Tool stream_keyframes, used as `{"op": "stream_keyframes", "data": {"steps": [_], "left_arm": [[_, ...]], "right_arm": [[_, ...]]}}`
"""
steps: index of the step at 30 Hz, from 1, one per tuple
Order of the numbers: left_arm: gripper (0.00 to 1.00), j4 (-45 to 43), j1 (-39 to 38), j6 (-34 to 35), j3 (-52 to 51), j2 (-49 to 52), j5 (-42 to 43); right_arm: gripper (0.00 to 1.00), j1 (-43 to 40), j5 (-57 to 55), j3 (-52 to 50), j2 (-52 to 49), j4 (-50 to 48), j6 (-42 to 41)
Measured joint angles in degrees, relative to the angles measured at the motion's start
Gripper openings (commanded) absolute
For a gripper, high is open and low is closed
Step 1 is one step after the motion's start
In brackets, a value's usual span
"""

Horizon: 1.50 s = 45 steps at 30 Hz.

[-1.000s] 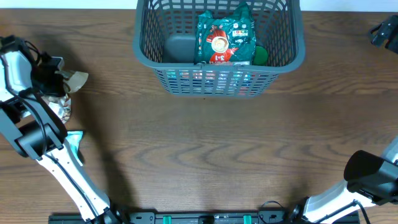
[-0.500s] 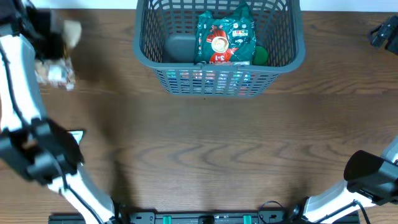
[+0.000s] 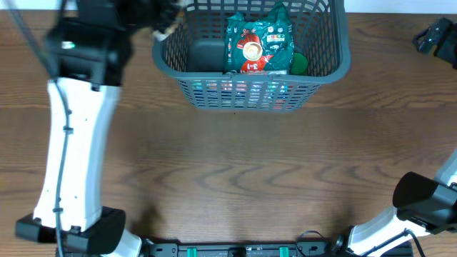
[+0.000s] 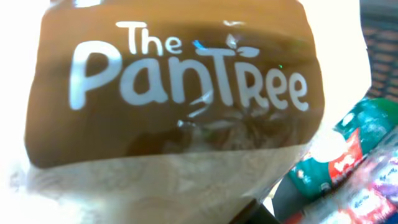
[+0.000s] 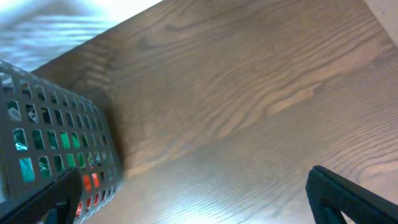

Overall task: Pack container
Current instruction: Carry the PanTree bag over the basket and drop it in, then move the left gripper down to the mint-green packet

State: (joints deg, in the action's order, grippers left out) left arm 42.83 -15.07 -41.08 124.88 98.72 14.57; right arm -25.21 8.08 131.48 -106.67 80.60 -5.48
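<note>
White "The PanTRee" lettering seen on brown band of pouch (image 4: 174,93), left wrist view. Print on green packet (image 3: 258,43) spotted overhead, too small to be read.

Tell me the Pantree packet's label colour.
Brown with white lettering on the packet, best in left wrist view.

Overhead view: I see a brown wood-grain tabletop (image 3: 235,164) filling most of the frame. A black rail with teal fittings (image 3: 214,250) runs along the bottom edge. A pale strip (image 3: 385,5) lies beyond the table's far edge, upper right. Right wrist view: same grain, running diagonally.
</note>
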Motion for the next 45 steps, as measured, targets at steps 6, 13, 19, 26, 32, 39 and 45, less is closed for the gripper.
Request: {"op": "stream_keyframes", "data": {"steps": [6, 13, 19, 26, 32, 39, 45], "left_arm": [[0.06, -3.1, -6.0, -9.4, 0.1, 5.7, 0.3], [0.06, -1.9, -6.8, -12.3, 0.1, 18.7, 0.3], [0.35, 1.0, -6.6, -13.0, 0.1, 24.6, -1.2], [0.98, 4.1, -4.9, -13.4, 0.1, 24.8, -1.8], [0.98, 4.2, -3.5, -12.9, 0.1, 24.6, -2.3], [0.98, 3.5, -3.8, -13.2, 0.1, 19.2, -8.9], [0.98, 1.6, -3.6, -11.3, 1.4, 7.9, -11.8]], "right_arm": [[0.99, 0.1, 0.0, 0.0, 0.0, 1.5, 0.2], [0.99, 0.1, 0.0, 0.0, 0.0, 3.8, 1.9], [0.99, 0.1, 0.0, 0.0, 0.0, 5.1, 2.8], [0.99, 0.1, 0.0, 0.0, 0.0, 5.3, 3.2], [0.99, 0.1, 0.0, 0.0, 0.0, 5.2, 3.2], [0.99, 0.1, 0.0, 0.0, 0.0, 5.2, 3.2], [0.99, 0.1, 0.0, 0.0, 0.0, 5.2, 3.2]]}}
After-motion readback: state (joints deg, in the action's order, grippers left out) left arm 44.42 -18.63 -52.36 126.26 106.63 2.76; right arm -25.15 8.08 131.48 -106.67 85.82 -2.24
